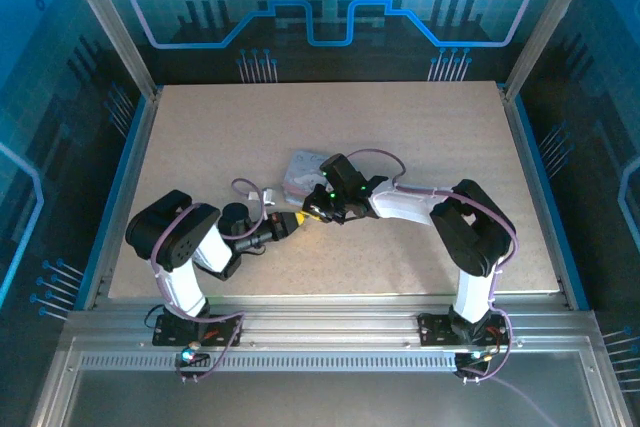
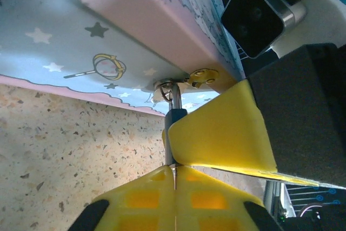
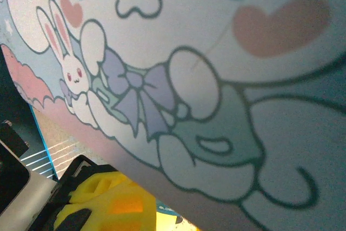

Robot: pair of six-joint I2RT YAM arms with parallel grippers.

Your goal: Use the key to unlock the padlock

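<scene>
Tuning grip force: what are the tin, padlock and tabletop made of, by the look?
Tin: probably thin sheet metal, smooth printed cartoon coating with soft sheen. Padlock: dark blue body; silvery metal shackle glints. Tabletop: matte beige speckled surface, laminate or composite, cannot tell which.

Bright overhead light (right wrist close-up blurred, shadowed).

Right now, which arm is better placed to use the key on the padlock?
Left. The left tool is shut on the key, pointing at the padlock on the tin; the right tool sits beside it.
</scene>
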